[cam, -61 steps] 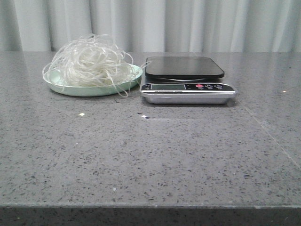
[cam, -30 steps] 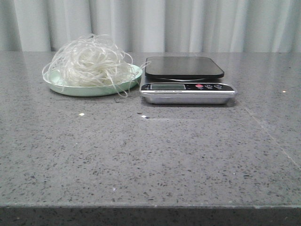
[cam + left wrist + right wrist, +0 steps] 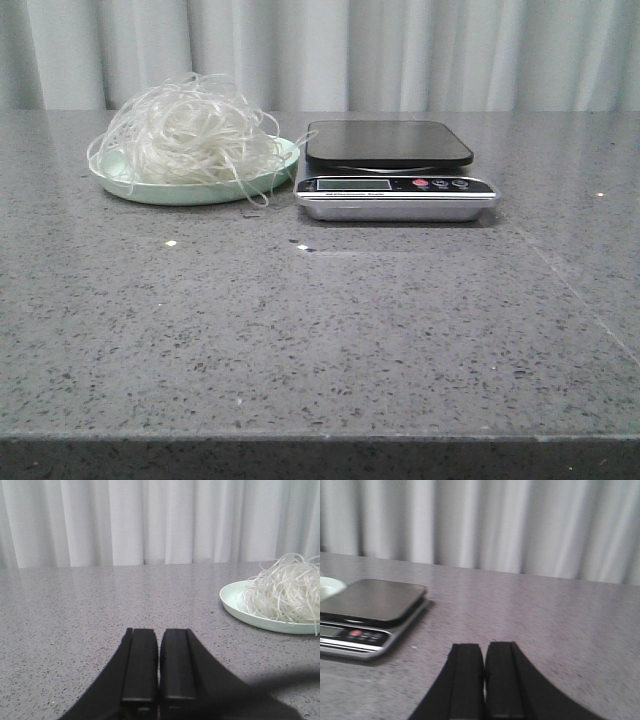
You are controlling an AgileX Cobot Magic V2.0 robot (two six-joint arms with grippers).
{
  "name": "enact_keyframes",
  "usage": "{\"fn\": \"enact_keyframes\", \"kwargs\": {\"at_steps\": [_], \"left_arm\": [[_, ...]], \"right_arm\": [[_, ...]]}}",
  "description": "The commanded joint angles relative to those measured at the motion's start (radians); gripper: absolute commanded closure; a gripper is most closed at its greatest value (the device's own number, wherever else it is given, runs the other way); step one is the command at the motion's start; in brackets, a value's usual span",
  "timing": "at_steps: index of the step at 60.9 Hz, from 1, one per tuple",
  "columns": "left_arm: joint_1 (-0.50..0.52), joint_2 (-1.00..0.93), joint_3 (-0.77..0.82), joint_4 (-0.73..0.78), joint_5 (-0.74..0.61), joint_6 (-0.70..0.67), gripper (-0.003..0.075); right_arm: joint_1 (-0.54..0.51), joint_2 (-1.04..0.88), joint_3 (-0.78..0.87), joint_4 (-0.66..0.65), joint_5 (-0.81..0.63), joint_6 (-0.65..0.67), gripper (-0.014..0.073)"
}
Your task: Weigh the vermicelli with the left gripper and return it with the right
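Two closed pincers wait at the near side of the table [image 3: 320, 340], neither one showing in the front view. Farthest left sits the left gripper [image 3: 159, 680], its blocky fingers pressed together with only a thin seam between them, holding nothing and hovering low over bare stone. Ahead of it and off toward the table's middle lies the pale green plate [image 3: 135, 185], and on it the vermicelli [image 3: 190, 135], a loose heap that fills the dish, with a few strands trailing over the rim toward the scale. In the left wrist view that same heap [image 3: 285, 592] stands well apart from the fingertips, so the reach runs forward and inward. The tangle has no clear long axis; it looks roughly round, slightly wider than tall.

Just beside the plate, to its right, stands the scale [image 3: 395, 170], its dark platform bare. Farthest right, the right gripper [image 3: 484, 680] is likewise closed and empty, facing the scale rather than the noodles. By my judgement the left arm is the nearer one to the plate, and it must open before it can take the strands.
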Motion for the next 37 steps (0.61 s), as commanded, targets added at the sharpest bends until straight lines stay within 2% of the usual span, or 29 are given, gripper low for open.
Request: {"fn": "enact_keyframes", "kwargs": {"at_steps": [1, 6, 37], "left_arm": [[0.001, -0.021, 0.007, -0.001, -0.078, -0.008, 0.0594], [0.001, -0.019, 0.007, -0.001, -0.078, -0.008, 0.0594], [0.001, -0.019, 0.007, -0.001, -0.078, -0.008, 0.0594]], "right_arm": [[-0.037, -0.047, 0.039, -0.016, -0.15, -0.007, 0.0413], [-0.037, -0.084, 0.106, -0.016, -0.224, -0.007, 0.0413], [-0.037, -0.083, 0.103, -0.015, -0.204, -0.007, 0.0413]]}}
